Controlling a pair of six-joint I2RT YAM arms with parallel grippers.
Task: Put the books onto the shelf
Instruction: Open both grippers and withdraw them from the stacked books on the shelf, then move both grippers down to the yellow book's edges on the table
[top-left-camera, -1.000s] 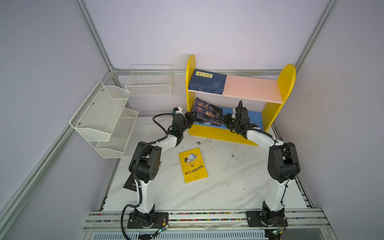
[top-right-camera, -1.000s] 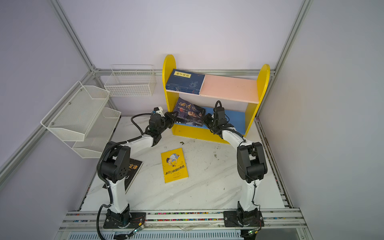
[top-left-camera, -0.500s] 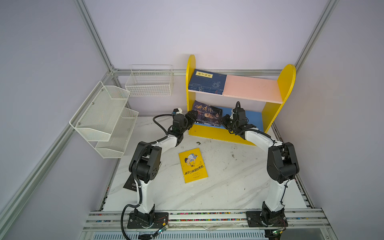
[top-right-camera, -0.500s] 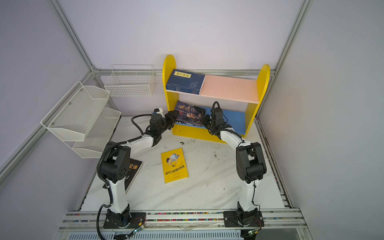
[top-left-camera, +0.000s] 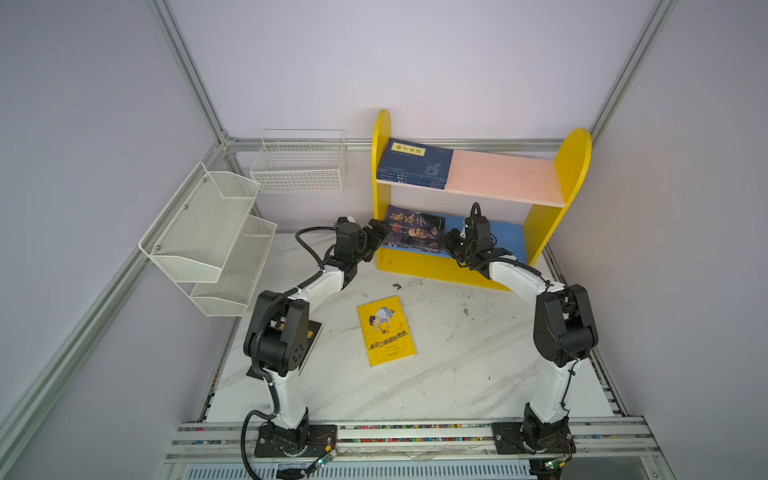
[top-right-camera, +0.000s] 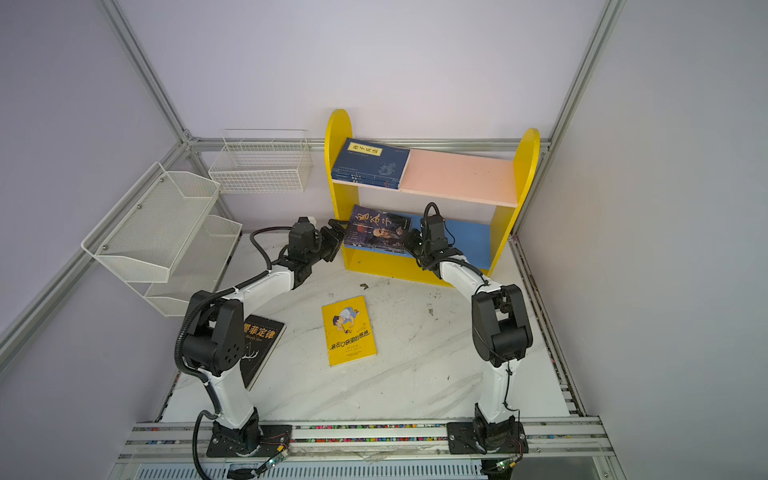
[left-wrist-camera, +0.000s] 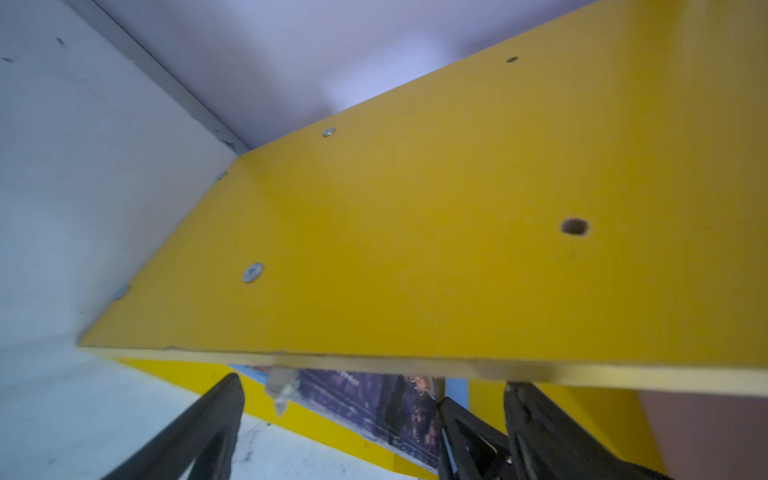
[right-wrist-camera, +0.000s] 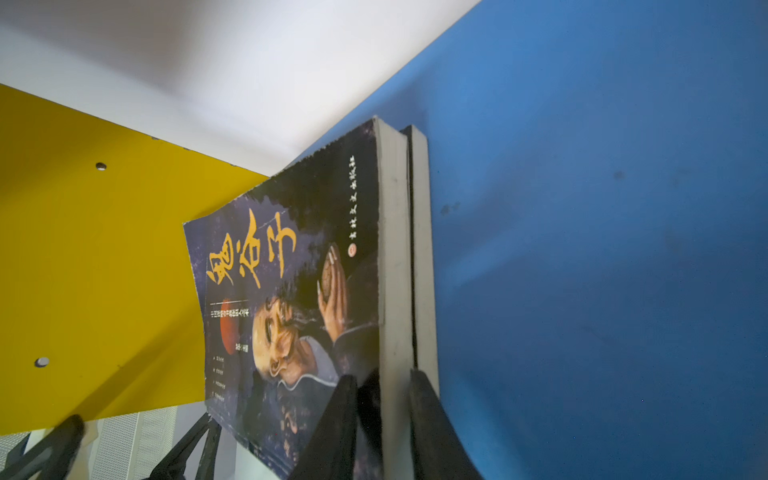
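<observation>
In both top views the dark paperback with orange Chinese title (top-left-camera: 413, 229) has sunk from tilted to flat on the blue lower board (top-left-camera: 507, 239) of the yellow-sided wooden shelf (top-left-camera: 575, 166); left wrist view: the left gripper (left-wrist-camera: 370, 395) has sprung wide, letting go; right wrist view: the right gripper (right-wrist-camera: 388, 415), jaws narrow, still pinches its page edge; placement looks nearly done.
</observation>
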